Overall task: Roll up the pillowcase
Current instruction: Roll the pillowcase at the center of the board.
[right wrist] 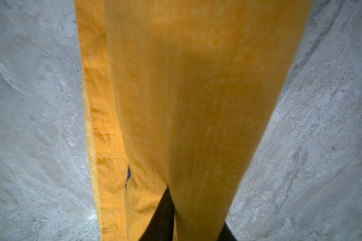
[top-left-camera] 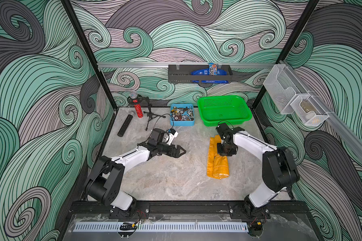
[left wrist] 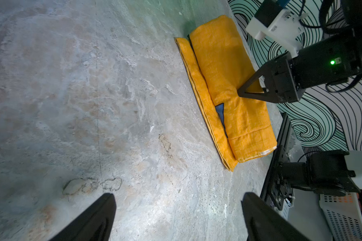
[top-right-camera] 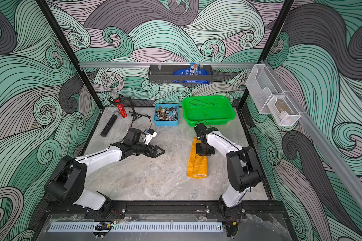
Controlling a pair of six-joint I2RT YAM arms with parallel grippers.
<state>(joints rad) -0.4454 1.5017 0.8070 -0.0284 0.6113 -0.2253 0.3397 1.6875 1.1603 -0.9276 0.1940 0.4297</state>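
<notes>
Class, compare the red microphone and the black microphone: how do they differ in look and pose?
The red microphone has a glittery red body; the black microphone is plain black. The red microphone stands nearly upright in a black stand; the black microphone lies flat on the table. The red microphone's head is sparkly silver, the black microphone's dull grey. Both sit near the table's far left corner.

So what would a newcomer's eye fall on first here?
The mustard-yellow pillowcase, almost fully rolled, lies on the right of the grey marble table with the right gripper down on it. A bright green basket stands behind it, and the left gripper hangs open over the middle.
</notes>
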